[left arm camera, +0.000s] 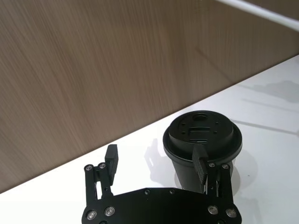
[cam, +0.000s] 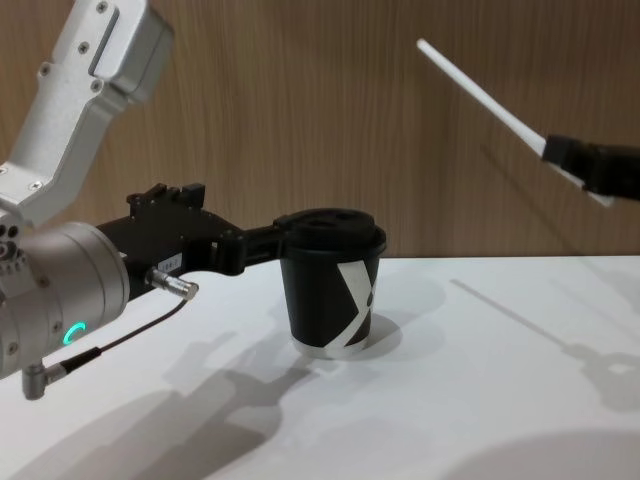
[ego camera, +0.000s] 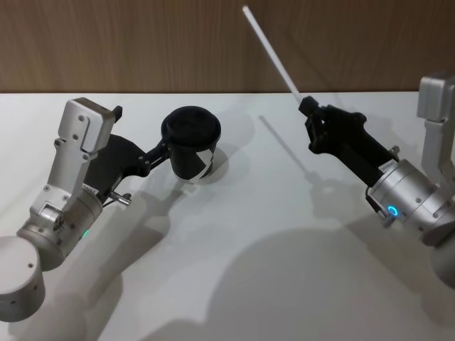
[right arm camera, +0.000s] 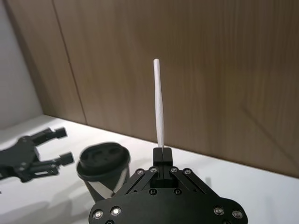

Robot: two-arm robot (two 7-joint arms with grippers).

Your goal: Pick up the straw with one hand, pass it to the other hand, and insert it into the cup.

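Jaws on the right gripper [ego camera: 306,106] are clenched on the lower end of the straw [ego camera: 270,50], which juts from the fingertips up and to the left, its free end near the top centre of the head view against the wooden wall [ego camera: 142,42]. In the chest view the same straw slants from the upper middle down to the gripper at the right edge, well above the white table [ego camera: 270,234] and well apart from the cup [ego camera: 190,138]. The cup stands upright on the table left of centre in the head view, its black domed lid on and the white mark on its side facing the robot. The left gripper [left arm camera: 156,156] reaches in from the lower left with its jaws spread wide and nothing between them. One finger [left arm camera: 201,163] lies beside the cup's wall just under the lid rim, while the other finger [left arm camera: 112,156] stands clear, away from the cup. Whether the near finger really touches the cup cannot be told. The cup sits outside the gap between those two fingers.
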